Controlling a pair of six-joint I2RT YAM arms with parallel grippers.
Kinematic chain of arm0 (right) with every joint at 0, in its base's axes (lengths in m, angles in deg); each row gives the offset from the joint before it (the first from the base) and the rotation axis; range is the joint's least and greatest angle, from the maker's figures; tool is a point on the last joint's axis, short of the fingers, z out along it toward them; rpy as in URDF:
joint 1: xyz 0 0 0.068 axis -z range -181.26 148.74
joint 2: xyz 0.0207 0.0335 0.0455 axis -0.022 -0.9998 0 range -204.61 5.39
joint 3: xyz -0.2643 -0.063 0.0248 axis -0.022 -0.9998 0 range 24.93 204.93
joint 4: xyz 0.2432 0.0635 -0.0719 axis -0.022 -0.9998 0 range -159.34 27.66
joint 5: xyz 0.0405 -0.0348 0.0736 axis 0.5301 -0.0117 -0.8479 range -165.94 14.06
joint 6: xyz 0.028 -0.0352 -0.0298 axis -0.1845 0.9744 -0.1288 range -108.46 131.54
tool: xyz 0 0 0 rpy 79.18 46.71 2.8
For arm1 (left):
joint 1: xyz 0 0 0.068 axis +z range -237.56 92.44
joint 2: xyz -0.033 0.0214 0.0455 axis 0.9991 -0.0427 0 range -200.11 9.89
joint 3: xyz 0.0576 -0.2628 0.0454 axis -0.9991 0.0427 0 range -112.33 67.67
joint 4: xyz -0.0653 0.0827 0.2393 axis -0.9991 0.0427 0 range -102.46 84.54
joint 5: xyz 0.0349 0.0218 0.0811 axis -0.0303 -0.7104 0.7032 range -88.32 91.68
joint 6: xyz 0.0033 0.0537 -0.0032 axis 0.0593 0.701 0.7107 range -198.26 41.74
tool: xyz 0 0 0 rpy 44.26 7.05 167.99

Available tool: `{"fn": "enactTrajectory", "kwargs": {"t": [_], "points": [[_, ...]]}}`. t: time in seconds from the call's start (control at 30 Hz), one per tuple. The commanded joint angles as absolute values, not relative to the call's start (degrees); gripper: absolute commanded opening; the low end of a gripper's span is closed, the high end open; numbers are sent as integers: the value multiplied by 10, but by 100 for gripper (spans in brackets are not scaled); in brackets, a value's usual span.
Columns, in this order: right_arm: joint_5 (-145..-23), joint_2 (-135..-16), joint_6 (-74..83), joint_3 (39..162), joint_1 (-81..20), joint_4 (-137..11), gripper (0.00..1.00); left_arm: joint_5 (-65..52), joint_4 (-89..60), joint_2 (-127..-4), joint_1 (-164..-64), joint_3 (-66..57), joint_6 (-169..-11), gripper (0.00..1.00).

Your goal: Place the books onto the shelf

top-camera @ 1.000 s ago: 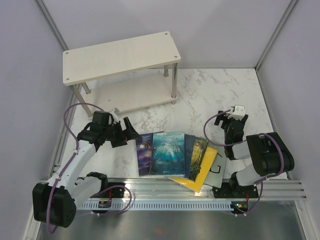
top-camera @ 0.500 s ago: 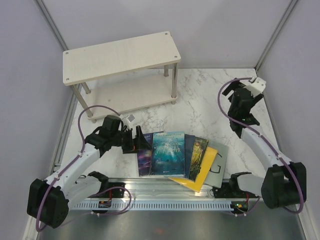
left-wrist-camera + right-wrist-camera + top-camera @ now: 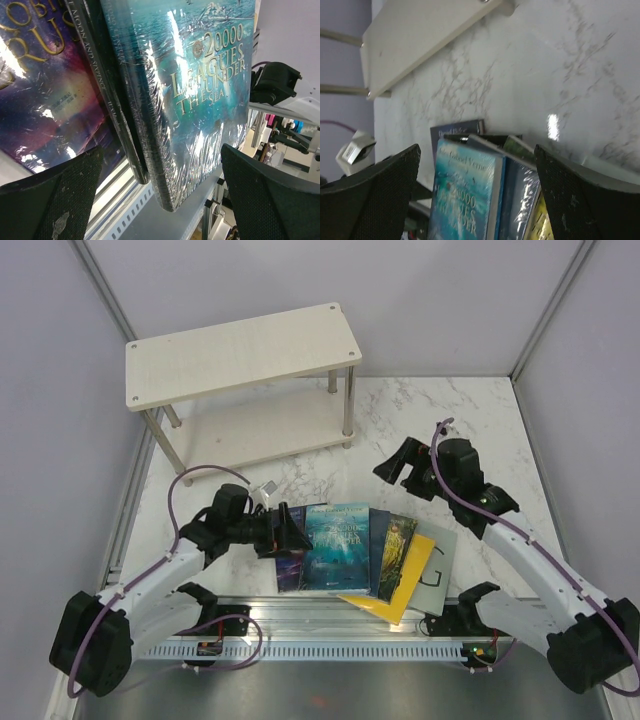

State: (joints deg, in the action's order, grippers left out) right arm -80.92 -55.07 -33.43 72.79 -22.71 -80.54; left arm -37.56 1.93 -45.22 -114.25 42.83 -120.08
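found the left fingers (image 3: pixel 288 533) spread wide and held above the purple book, at the left edge of the teal book, after a slide rightward above the surface (image 3: pixel 430 410) during the last second. saw in the left wrist view the purple cover and the teal book (image 3: pixel 200 90) lying between the two pads, with nothing pinched yet. found the right fingers (image 3: pixel 398 472) spread as well and holding nothing, swung in from the far right corner to hang just beyond the far ends of the row, pointed toward it.

noted the books unmoved: purple, teal, dark book (image 3: pixel 379 545), green-gold book (image 3: pixel 397 552), yellow book (image 3: pixel 408 585) and grey "g" book (image 3: pixel 442 565), all flat and overlapped by the near edge, well apart from the shelf (image 3: pixel 240 355) at the far left. saw no book on either board.

judged the task as barely begun: an approach made from both sides, no book lifted. judged the likely next step as a close on the left-hand books. judged the shrink-wrapped covers slick and thin for a grip from the flat.
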Motion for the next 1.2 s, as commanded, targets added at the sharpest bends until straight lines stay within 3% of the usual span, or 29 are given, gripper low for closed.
{"fn": "enactTrajectory", "kwargs": {"t": [0.0, 0.37, 0.73, 0.97, 1.03, 1.17], "points": [[-875, -492, -393, 702, -253, -810, 97, -389, -52, -453, -1156, 438, -1244, 100], [-904, -465, -440, 588, -332, -754, 76, -367, -80, -443, -1183, 458, -1273, 100], [-822, -534, -464, 571, -499, -729, 66, -360, -105, -422, -1188, 491, -1301, 100], [-819, -556, -479, 546, -533, -707, 52, -380, -233, -410, -1188, 570, -1388, 99], [-822, -567, -478, 542, -537, -699, 46, -380, -267, -401, -1188, 584, -1405, 97], [-830, -592, -477, 537, -543, -682, 37, -367, -281, -363, -1188, 605, -1436, 79]]}}
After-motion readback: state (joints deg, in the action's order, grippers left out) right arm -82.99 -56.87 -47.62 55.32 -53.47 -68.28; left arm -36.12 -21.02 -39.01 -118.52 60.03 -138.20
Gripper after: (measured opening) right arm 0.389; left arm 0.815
